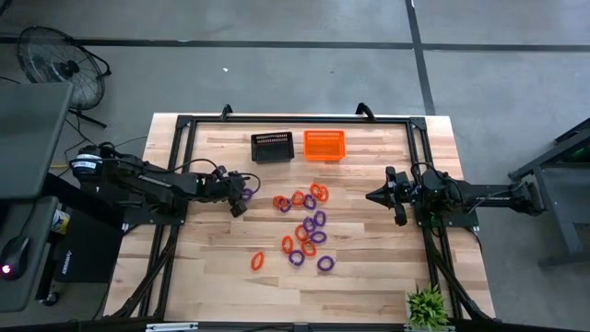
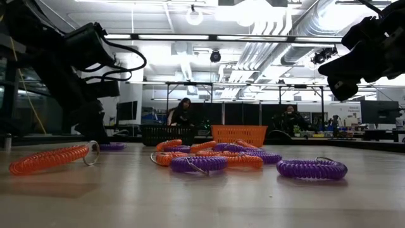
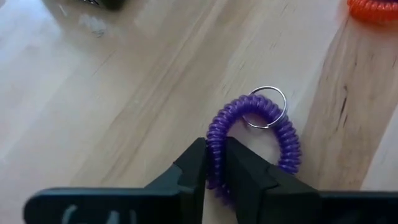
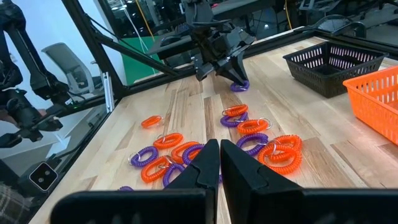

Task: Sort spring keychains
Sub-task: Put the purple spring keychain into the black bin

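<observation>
A purple spring keychain [image 3: 255, 118] lies on the wooden table left of the pile, its metal ring [image 3: 268, 107] at the end away from my fingers. My left gripper [image 3: 215, 162] is shut on it; the high view shows this gripper [image 1: 241, 198] left of centre. More purple and orange spring keychains [image 1: 304, 226] lie loose in a scattered pile at mid-table. My right gripper [image 1: 373, 195] hangs shut above the table's right part, touching nothing; its wrist view shows the fingertips [image 4: 219, 158] together. My left gripper pinches one side of the purple coil [image 3: 216, 152] between its two fingers, on the arc opposite the metal ring. The fingers come slanting down from the table's left side and lie across the coil. The keychain's ring end rests on the table.
A black mesh basket [image 1: 273, 146] and an orange mesh basket [image 1: 324, 145] stand side by side at the far middle of the table. A small green plant [image 1: 427, 306] sits at the near right corner. Bare wood lies at the near left.
</observation>
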`<action>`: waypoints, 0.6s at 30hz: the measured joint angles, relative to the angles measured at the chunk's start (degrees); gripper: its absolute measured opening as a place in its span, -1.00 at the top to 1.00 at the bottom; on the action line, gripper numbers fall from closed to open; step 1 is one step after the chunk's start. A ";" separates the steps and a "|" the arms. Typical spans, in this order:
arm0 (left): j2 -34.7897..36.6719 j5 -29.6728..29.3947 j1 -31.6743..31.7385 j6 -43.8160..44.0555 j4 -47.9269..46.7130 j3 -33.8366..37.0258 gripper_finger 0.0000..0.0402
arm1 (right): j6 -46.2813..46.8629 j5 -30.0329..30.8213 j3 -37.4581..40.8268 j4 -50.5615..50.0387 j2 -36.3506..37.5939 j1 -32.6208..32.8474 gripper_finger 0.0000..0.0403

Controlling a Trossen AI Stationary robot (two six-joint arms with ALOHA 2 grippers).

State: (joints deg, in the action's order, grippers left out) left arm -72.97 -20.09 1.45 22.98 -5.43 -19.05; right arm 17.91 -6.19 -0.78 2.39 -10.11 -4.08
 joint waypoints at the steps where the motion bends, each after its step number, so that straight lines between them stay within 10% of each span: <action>1: 0.00 0.13 0.00 0.04 0.00 0.00 0.78 | 0.00 0.00 0.00 0.00 0.01 0.00 0.94; 18: -0.04 -2.94 0.04 -2.11 -2.74 -10.34 0.86 | -0.02 0.00 0.00 0.00 0.00 -0.01 0.94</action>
State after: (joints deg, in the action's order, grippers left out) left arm -73.01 -23.03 1.50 20.88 -8.17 -29.39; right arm 17.89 -6.20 -0.78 2.39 -10.11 -4.09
